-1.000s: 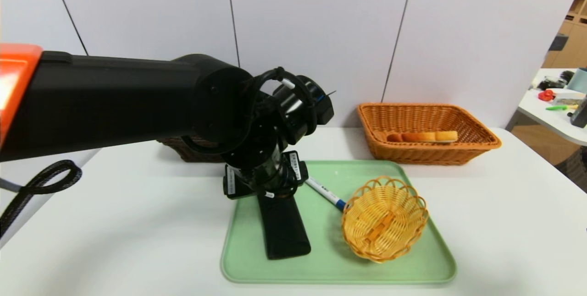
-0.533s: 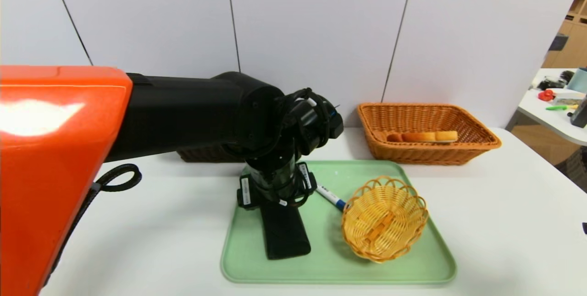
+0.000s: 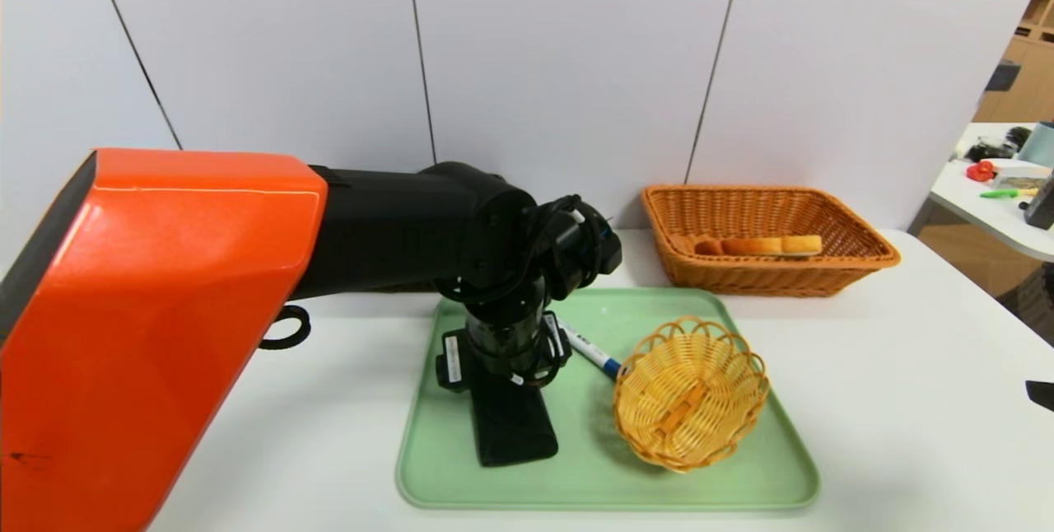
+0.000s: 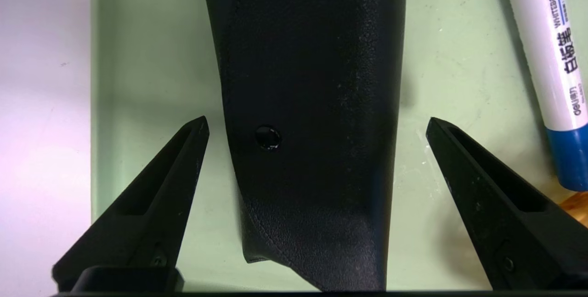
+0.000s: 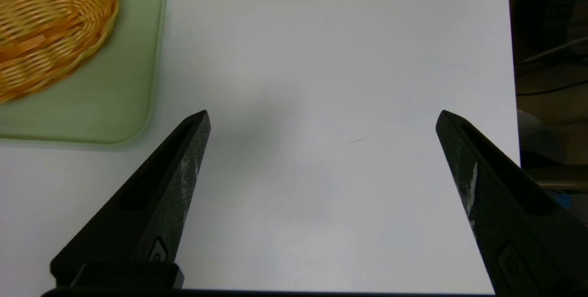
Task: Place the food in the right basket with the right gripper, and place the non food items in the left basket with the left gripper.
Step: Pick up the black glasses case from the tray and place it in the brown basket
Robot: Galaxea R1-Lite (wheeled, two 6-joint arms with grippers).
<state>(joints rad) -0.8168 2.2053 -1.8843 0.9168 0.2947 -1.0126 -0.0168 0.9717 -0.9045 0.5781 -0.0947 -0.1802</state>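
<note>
Left gripper point(image 4: 317, 122), fingers spread wide, straddling black pouch point(image 4: 308, 117) on green tray point(image 3: 741, 474), left of marker point(image 4: 549, 67). Best lowered centred, then closed across width. Right gripper point(image 5: 321, 117) agape, parked over table point(image 5: 321, 58).

The left arm point(image 3: 247, 293) hides almost all of the left basket point(image 3: 395, 288), and the left gripper point(image 3: 504, 351) covers the far end of the black pouch point(image 3: 510, 425). The marker point(image 3: 589, 351) runs behind the round basket point(image 3: 690, 404), its cap only partly seen. The right gripper point(image 3: 1039, 394) is cut off at the head view's edge, perhaps only a fingertip showing.
</note>
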